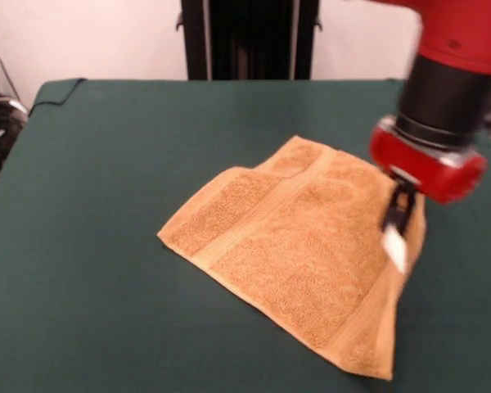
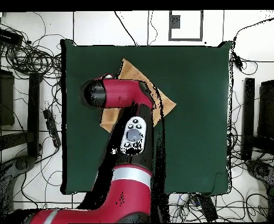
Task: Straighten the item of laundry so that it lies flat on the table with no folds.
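The orange-tan towel [image 1: 299, 237] lies spread on the green table [image 1: 106, 164], right of centre, with woven bands along two edges. Its right edge is lifted off the cloth beside my gripper [image 1: 396, 233]. The gripper hangs from the red wrist at that edge, its narrow black fingers close together and seemingly pinching the raised edge; a small white piece shows at the tips. In the overhead view the arm [image 2: 125, 96] covers most of the towel [image 2: 165, 108] and hides the gripper; only corners of the towel show on the table [image 2: 197, 87].
The robot's black pedestal [image 1: 250, 37] stands at the table's far side. Cables and black stands [image 2: 23, 58] surround the table on the floor. Green cloth stretches wide to the left of the towel in the front view.
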{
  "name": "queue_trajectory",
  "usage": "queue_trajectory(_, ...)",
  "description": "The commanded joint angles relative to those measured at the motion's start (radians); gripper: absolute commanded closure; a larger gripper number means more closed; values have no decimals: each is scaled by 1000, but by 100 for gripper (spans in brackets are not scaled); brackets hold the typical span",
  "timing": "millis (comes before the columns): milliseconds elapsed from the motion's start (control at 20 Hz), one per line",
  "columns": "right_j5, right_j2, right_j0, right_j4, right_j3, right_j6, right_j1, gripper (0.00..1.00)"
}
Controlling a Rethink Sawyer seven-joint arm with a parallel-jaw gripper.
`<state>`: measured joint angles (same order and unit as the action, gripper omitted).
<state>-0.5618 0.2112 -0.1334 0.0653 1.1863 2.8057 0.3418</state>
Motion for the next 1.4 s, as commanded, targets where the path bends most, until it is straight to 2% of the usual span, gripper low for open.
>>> queue_trajectory(50,71,-177,90,-61,274,-165,94,100)
queue_trajectory(150,65,-178,96,-92,274,-171,95,100)
queue_trajectory(200,63,-214,123,-103,288,-165,103,0)
queue_trajectory(750,64,-216,108,-164,273,-91,98,0)
queue_trajectory(1400,28,-191,64,-163,225,0,79,0)
